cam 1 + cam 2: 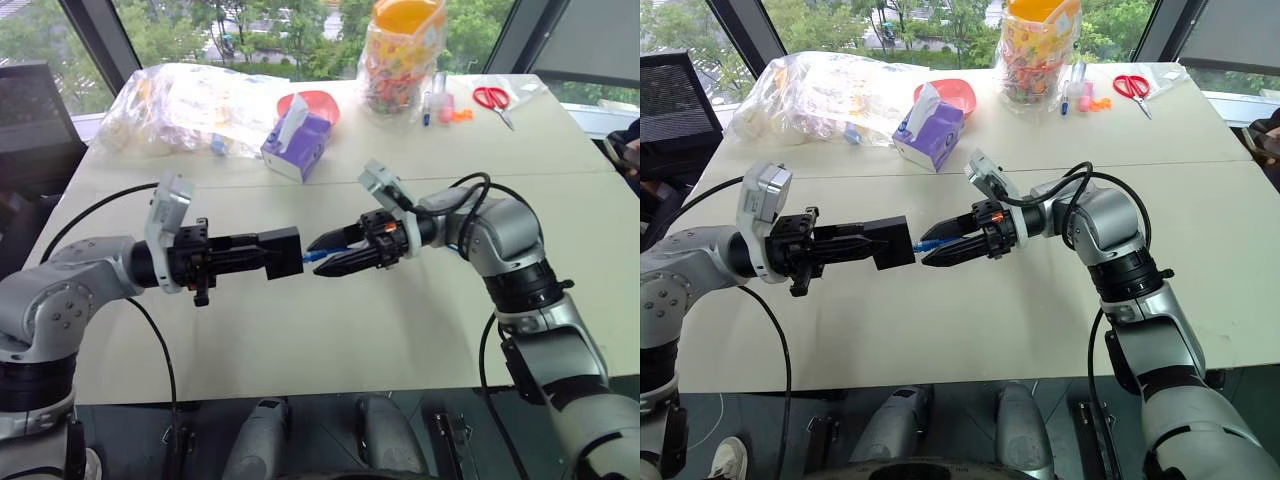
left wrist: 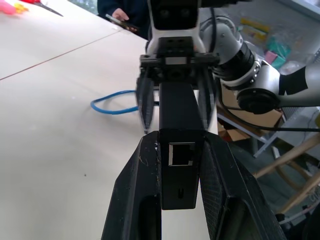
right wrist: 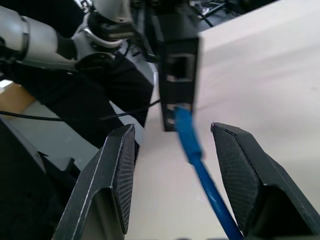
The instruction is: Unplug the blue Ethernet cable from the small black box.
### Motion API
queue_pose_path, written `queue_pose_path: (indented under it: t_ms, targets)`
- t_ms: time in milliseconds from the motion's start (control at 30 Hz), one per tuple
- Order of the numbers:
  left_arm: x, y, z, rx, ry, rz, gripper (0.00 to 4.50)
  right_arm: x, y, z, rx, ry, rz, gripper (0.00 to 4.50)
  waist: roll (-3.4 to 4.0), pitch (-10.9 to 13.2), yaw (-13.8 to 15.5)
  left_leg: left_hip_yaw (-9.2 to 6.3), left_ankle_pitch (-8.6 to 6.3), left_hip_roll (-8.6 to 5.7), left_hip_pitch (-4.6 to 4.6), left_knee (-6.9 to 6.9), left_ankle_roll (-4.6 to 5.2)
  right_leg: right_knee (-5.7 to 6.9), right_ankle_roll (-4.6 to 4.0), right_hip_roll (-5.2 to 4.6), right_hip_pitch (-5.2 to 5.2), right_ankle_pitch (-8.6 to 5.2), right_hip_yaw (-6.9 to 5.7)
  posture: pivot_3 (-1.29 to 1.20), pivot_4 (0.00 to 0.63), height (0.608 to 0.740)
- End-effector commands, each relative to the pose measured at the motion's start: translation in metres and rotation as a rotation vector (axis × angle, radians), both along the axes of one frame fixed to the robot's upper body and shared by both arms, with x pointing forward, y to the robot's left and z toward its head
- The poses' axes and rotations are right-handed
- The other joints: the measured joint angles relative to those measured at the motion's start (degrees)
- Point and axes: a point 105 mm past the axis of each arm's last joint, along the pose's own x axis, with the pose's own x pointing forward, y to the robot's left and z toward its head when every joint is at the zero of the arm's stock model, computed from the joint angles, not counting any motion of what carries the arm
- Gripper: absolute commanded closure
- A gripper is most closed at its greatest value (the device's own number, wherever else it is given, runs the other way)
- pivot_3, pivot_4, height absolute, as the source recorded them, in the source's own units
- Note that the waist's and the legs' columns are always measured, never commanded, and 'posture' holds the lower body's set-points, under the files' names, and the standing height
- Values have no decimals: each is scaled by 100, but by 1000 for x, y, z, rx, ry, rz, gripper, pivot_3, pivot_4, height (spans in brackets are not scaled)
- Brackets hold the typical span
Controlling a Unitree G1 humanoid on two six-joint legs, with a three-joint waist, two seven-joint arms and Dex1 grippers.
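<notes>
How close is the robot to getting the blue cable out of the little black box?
Done: the left hand is shut on the small black box, lifted above the table. In hand: the right hand is open around the blue Ethernet cable, its fingers not squeezing it. Left: the plug looks seated in the box's port, so it must grip and pull it out.

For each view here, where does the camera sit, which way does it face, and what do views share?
Left eye, right eye: head, looking down over both arms at the table.
Left wrist: along left claw, shut on the small black box, facing right claw.
Right wrist: between open right claw fingers, toward the blue Ethernet cable in the box.
Shared: box, cable.
</notes>
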Motion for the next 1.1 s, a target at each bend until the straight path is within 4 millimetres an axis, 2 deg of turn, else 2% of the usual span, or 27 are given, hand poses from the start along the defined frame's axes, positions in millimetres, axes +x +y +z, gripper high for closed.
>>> queue_pose_path:
  t_ms: [33, 433, 533, 967, 1033, 1100]
  targets:
    - [1, -3, 8, -12, -44, -6, 4046, -7, 3, 14, 56, -14, 23, 2027, 0, 0, 5, 0, 0, 0, -1, 1, 0, 0, 0, 0, 0, 0, 0, 0, 150, 726]
    - [2, -5, 10, -36, -53, 5, 4046, -8, 7, 9, 39, -14, 15, 2027, -1, 0, -4, 0, 0, 0, -1, 1, 0, 0, 0, 0, -1, 0, 0, 0, 150, 726]
    - [2, -5, 10, -37, -53, 7, 4046, -8, 7, 8, 36, -12, 9, 2820, 0, 0, -4, 0, 0, 0, -1, 2, 0, 1, 0, 0, 0, 0, 0, 0, 150, 726]
    - [1, -5, 10, -35, -52, 6, 4046, -5, 8, 10, 44, -12, 1, 2820, 0, 0, -6, 0, 0, 0, -1, 2, 0, 1, 0, 0, -1, 0, 0, 0, 150, 726]
    - [1, -6, 10, -34, -53, 6, 4046, -5, 8, 11, 45, -13, 1, 3361, 0, 0, -5, 0, 0, 0, -1, 2, 0, 1, 0, 0, 0, 0, 0, 0, 150, 726]
    - [1, -6, 10, -33, -54, 6, 4046, -5, 8, 11, 46, -14, 0, 4117, 0, 0, -4, 0, 0, 0, -1, 2, 0, 1, 0, 0, 0, 0, 0, 0, 150, 726]
